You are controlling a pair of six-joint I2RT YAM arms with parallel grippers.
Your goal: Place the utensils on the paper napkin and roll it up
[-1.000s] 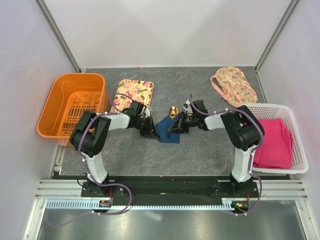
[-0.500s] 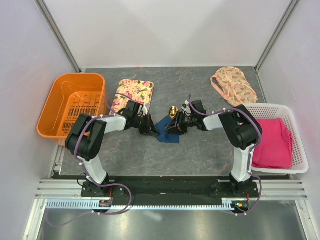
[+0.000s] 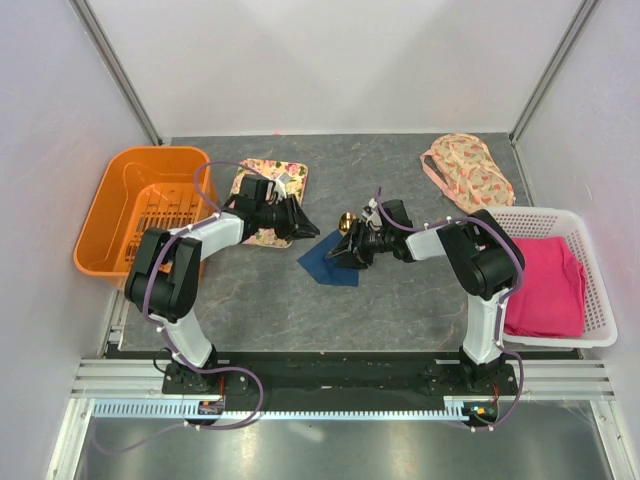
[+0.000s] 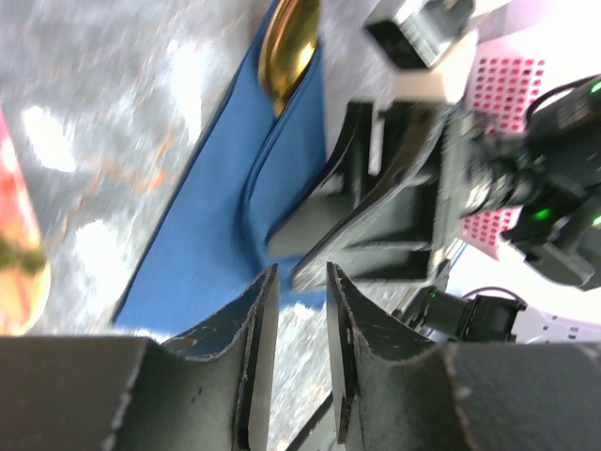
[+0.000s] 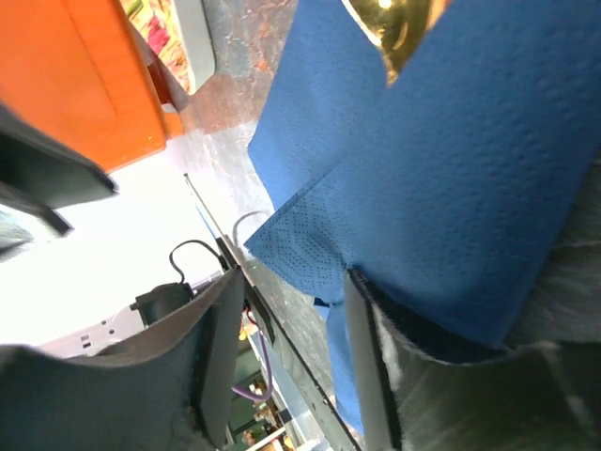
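The napkin [image 3: 328, 262] lies mid-table, folded over the utensils; only a gold spoon bowl [image 3: 346, 221] protrudes at its far corner, the rest hidden. Judged thin, light and limp: it will crease or tear if pinched hard, and the smooth metal inside may slide out. Best taken at the loose folded edge, rolled snug against the metal. Right jaws stand part open at that edge, clamping nothing. Left jaws show a narrow gap, empty, over the table beside the tray [image 3: 250, 170], apart from the napkin. Table [image 3: 400, 300] grey, mottled, flat. Orange bin [image 3: 120, 215] left, white basket [image 3: 590, 335] right; neither crowds the napkin.
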